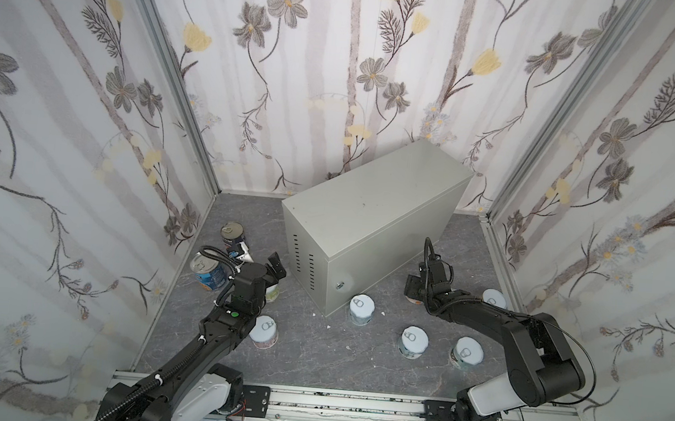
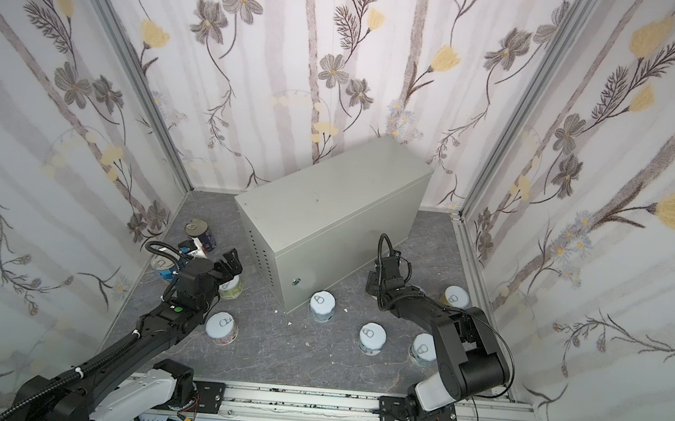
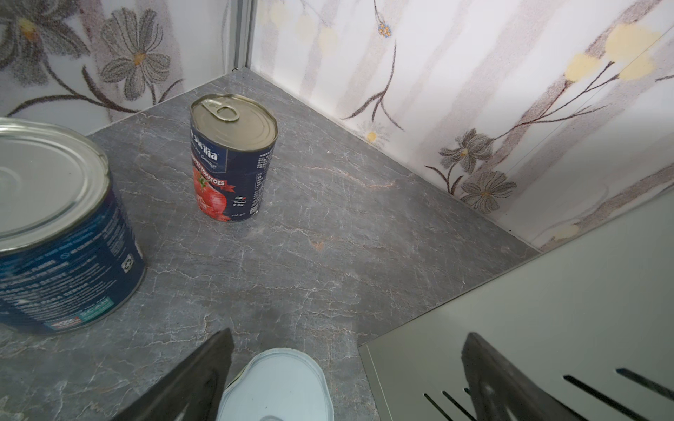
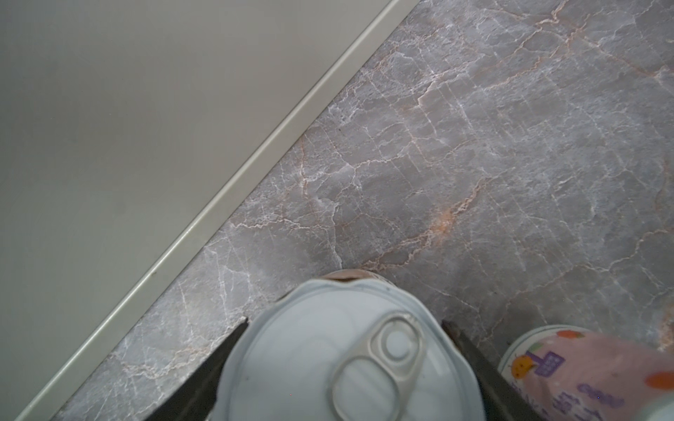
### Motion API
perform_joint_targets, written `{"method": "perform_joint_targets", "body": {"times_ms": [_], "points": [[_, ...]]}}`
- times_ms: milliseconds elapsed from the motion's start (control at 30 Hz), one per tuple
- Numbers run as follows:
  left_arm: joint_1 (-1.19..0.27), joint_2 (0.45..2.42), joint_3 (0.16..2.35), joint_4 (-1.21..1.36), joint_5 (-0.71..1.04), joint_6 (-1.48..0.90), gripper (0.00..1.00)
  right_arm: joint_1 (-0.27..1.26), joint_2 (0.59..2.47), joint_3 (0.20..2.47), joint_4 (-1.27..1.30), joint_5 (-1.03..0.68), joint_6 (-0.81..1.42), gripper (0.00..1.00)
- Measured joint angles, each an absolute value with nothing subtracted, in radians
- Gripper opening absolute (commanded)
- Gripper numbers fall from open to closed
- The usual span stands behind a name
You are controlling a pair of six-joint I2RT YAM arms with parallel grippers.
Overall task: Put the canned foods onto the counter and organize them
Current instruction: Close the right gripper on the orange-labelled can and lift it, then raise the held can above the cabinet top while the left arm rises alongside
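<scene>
The right end effector (image 4: 344, 322) grips 1 can (image 4: 291, 364) on the floor (image 4: 474, 145) beside the counter (image 4: 109, 109); the left end effector (image 3: 348, 333) stands spread wide.

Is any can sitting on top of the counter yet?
No, in a top view the counter has nothing on its top; the cans in sight, such as the navy-red can, are lower, beside it.

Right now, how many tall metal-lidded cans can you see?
2: navy-red can on the floor near the back left corner; blue can in front of it, beside the left arm. The counter could hide more.
</scene>
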State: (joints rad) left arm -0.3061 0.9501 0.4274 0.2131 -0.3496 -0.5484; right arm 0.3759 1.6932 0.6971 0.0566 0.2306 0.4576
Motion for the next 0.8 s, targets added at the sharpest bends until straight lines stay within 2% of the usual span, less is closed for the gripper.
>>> {"method": "perform_joint_targets", "body": {"times_ms": [200,433,800], "points": [[-0.307,0.907,0.466,0.166,-0.334,-0.528,1.0,0.376,1.641,0.696,0.036,0.213,0.44,0.53],[-0.315,0.848,0.554,0.067,-0.32,-0.504,1.0,0.376,1.496,0.702,-0.015,0.189,0.412,0.5],[-0.316,0.797,0.795,-0.167,-0.287,-0.429,1.0,0.376,1.255,0.806,-0.246,0.129,0.372,0.47]]}}
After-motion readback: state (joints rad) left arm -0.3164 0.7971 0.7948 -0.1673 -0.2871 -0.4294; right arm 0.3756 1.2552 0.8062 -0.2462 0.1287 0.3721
